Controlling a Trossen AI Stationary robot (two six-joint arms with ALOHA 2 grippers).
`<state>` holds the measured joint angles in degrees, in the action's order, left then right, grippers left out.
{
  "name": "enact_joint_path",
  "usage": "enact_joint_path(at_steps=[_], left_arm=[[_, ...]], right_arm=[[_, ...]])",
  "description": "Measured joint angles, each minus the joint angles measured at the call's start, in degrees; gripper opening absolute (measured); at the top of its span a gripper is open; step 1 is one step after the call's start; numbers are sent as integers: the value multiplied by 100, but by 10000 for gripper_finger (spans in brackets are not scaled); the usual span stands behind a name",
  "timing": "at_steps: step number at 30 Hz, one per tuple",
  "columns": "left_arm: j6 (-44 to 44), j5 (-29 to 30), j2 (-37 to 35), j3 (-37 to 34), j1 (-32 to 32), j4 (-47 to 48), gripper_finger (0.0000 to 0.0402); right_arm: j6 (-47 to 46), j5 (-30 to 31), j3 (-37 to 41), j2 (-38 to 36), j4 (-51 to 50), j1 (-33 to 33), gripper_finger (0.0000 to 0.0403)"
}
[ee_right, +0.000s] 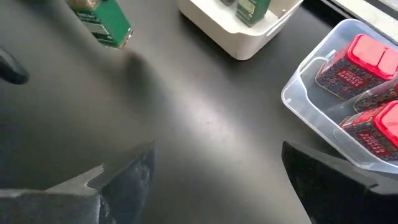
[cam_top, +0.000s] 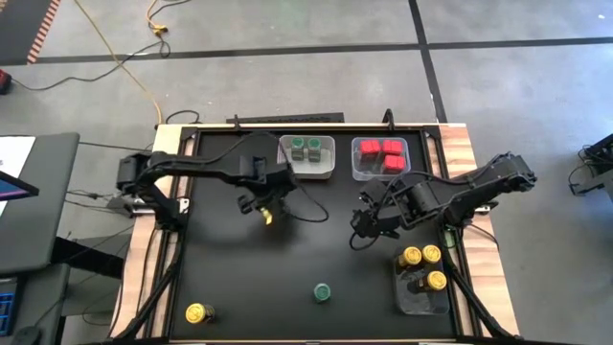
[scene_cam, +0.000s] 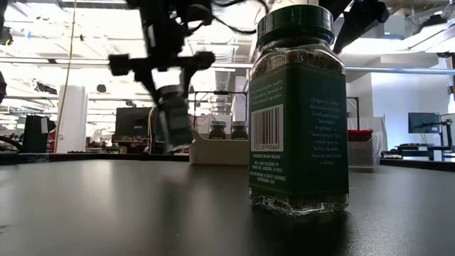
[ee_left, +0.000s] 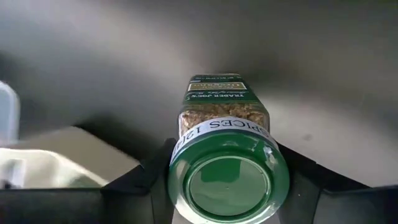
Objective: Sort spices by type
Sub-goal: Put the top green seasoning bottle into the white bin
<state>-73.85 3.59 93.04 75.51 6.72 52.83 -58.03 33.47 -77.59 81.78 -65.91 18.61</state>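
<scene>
A green-lidded spice jar (ee_left: 225, 134) hangs tilted above the table's middle left, with my left gripper (cam_top: 264, 204) shut on it. The low view shows that jar (scene_cam: 174, 117) clear of the tabletop. Another green-lidded jar (cam_top: 323, 292) stands upright on its base near the front edge. A yellow-lidded jar (cam_top: 198, 313) stands at the front left. My right gripper (cam_top: 364, 228) hovers open over the table's middle right with nothing between its fingers. My left gripper pinches the jar at its lid end (ee_left: 180, 163) between its two fingers, one on each side. The fingers come from above, slanting down. The jar hangs below them, tilted, its base away from the gripper, lifted clear of the table.
A white bin (cam_top: 329, 163) with green-lidded jars stands at the far edge. Beside it is a clear bin (cam_top: 356, 172) of red boxy containers. A clear bin (cam_top: 404, 295) with yellow-lidded jars sits at the front right. Bare black tabletop lies between them.
</scene>
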Motion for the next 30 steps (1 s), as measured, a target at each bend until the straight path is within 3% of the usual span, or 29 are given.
enact_joint_path(at_steps=[7,15,19,30], left_arm=[[-828,81,652,1627,451,668,194],[-1503,433,1308,2764,1003,792,194],[-1617,465,1658,3067,1305,979,194],[-2113,587,2151,3088,1600,1080,194]], right_arm=[[-3,2,-1,9,49,-226,375],[-3,2,-1,9,46,-476,375],[-3,2,0,11,42,-570,375],[87,7,-1,10,-5,-568,375]])
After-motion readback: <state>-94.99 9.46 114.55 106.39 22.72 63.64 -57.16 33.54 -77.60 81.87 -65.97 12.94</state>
